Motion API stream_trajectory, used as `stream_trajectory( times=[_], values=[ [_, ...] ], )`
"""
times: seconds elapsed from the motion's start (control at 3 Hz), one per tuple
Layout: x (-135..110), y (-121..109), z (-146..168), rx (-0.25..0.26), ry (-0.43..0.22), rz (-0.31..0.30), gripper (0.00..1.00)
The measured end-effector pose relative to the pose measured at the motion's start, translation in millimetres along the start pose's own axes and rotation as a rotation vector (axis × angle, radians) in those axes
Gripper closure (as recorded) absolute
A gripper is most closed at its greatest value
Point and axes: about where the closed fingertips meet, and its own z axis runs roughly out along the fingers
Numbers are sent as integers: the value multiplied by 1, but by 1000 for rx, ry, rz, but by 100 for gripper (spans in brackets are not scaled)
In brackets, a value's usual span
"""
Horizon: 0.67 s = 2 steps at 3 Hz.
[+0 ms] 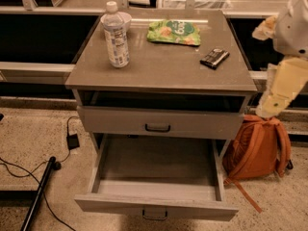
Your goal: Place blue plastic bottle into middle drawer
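Note:
The blue plastic bottle [116, 35] stands upright at the far left of the cabinet top, with its white cap on. The middle drawer [156, 186] is pulled out wide below it, and its tray is empty. My gripper [278, 96] hangs on the cream arm at the right edge of the view. It is beside the cabinet's right side, well away from the bottle and above the orange backpack. It holds nothing that I can see.
A white bowl [124, 18] sits just behind the bottle. A green snack bag [174, 32] and a small black object [214, 58] also lie on the top. The upper drawer [159, 123] is nearly shut. An orange backpack [257, 148] leans at the right. Cables [29, 172] run across the floor at the left.

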Motion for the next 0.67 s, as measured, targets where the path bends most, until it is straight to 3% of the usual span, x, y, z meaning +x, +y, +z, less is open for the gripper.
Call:
stream_trajectory(
  times=[0.33,0.67],
  values=[
    [-63,-37,24,-16,-160,-87,0],
    [-171,-88,66,-70,-403,-205,0]
  ],
)
